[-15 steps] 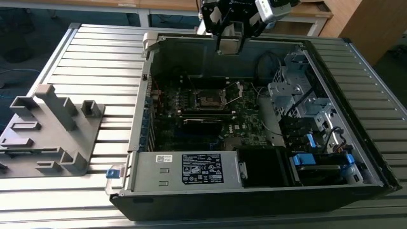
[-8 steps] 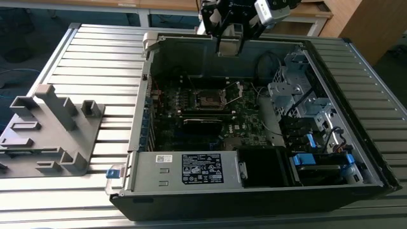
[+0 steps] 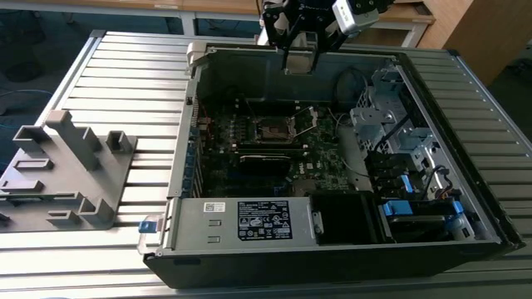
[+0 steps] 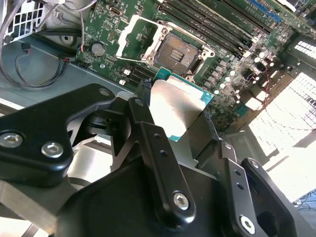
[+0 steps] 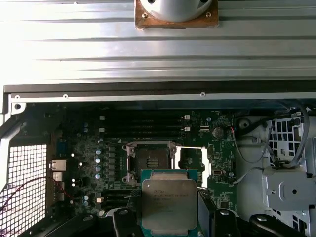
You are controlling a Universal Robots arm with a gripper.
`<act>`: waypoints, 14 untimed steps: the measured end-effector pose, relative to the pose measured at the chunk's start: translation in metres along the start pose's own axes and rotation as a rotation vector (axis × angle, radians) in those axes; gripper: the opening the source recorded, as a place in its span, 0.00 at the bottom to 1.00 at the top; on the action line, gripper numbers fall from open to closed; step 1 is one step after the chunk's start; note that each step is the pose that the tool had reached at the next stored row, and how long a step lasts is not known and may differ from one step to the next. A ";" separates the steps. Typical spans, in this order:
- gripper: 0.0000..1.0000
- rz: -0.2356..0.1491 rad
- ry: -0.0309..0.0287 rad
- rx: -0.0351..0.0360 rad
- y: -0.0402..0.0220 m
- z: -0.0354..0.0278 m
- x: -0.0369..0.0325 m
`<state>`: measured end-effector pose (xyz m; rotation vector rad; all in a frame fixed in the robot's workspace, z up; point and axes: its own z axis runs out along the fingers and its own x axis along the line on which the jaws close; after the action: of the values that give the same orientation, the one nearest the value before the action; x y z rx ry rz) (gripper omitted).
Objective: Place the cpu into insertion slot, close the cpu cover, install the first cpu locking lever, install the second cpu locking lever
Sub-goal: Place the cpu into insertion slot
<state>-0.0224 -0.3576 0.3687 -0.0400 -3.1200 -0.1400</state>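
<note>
One gripper (image 3: 299,61) hung over the far wall of the black computer case (image 3: 332,265), fingers (image 4: 148,133) clamped on the small flat square silvery cpu (image 5: 169,205). The dark square insertion slot (image 5: 149,160) lay nearer and lower, well apart from it and bare. The thin silvery cpu cover (image 5: 193,160) was flipped open beside the slot.

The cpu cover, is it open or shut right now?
Open. In the second wrist view the cpu cover is swung back beside the insertion slot, leaving its dark square uncovered.

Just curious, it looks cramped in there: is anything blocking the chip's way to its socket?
Nothing visible does. The pincer holds the cpu up off the board, the slot lies bare, and the cover is swung open beside it.
</note>
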 end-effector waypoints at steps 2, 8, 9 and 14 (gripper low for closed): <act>0.54 0.000 -0.0001 -0.0003 0.0000 0.0007 0.0000; 0.54 0.000 0.0001 0.0002 -0.0003 0.0029 0.0000; 0.54 0.000 0.0001 0.0002 -0.0003 0.0030 -0.0001; 0.54 0.000 0.0000 0.0000 -0.0003 0.0034 -0.0001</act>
<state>-0.0224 -0.3576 0.3653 -0.0400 -3.1200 -0.1400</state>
